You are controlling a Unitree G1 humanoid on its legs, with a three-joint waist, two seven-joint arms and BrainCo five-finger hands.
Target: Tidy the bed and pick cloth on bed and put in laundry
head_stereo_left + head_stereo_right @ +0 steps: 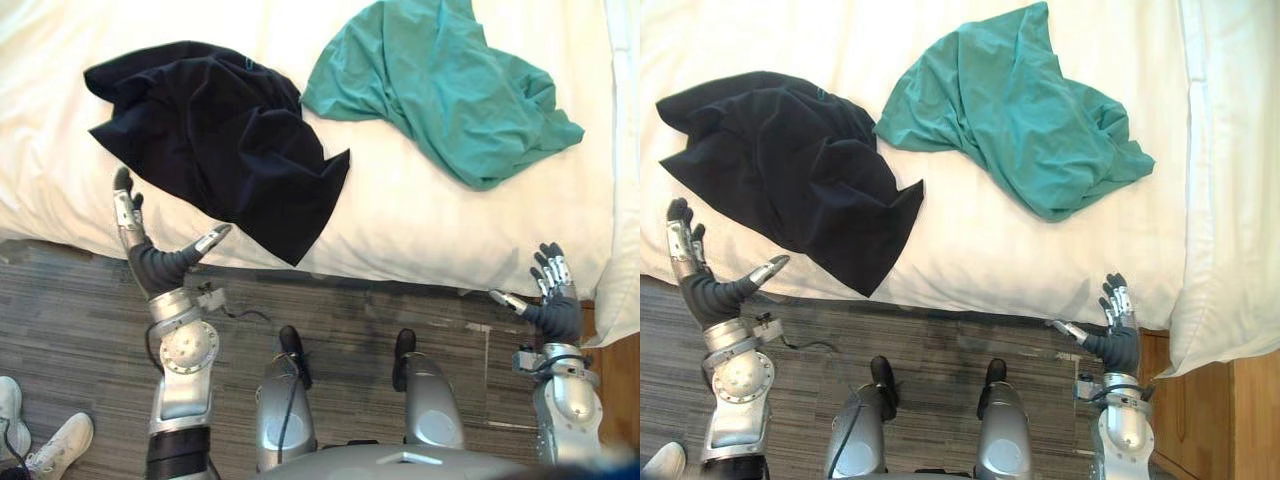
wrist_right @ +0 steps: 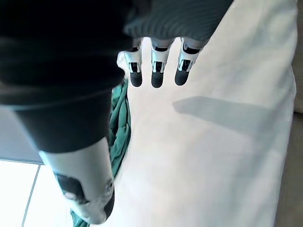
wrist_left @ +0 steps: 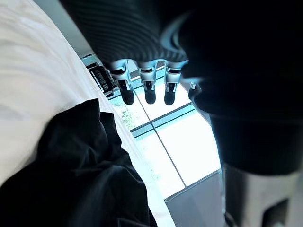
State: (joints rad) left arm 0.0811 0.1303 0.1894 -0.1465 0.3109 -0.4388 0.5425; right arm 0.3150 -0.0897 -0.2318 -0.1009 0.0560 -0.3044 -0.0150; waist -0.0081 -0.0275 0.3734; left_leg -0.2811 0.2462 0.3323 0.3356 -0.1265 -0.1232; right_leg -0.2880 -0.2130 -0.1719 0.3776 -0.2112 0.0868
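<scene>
A dark navy cloth (image 1: 220, 140) lies crumpled on the left part of the white bed (image 1: 400, 220), one corner hanging toward the front edge. A teal cloth (image 1: 440, 85) lies spread on the bed to its right. My left hand (image 1: 150, 258) is raised at the bed's front edge, just left of and below the navy cloth, fingers straight and thumb spread, holding nothing. My right hand (image 1: 553, 300) is raised at the bed's front right corner, open and empty. The navy cloth (image 3: 80, 175) lies close past the left hand's fingers. The teal cloth (image 2: 120, 123) lies beyond the right hand.
A white pillow or folded duvet (image 1: 1230, 180) lies along the bed's right side. Grey wood-look floor (image 1: 80, 330) runs in front of the bed. A person's white shoes (image 1: 45, 440) stand at the lower left. A wooden surface (image 1: 1250, 420) sits at the lower right.
</scene>
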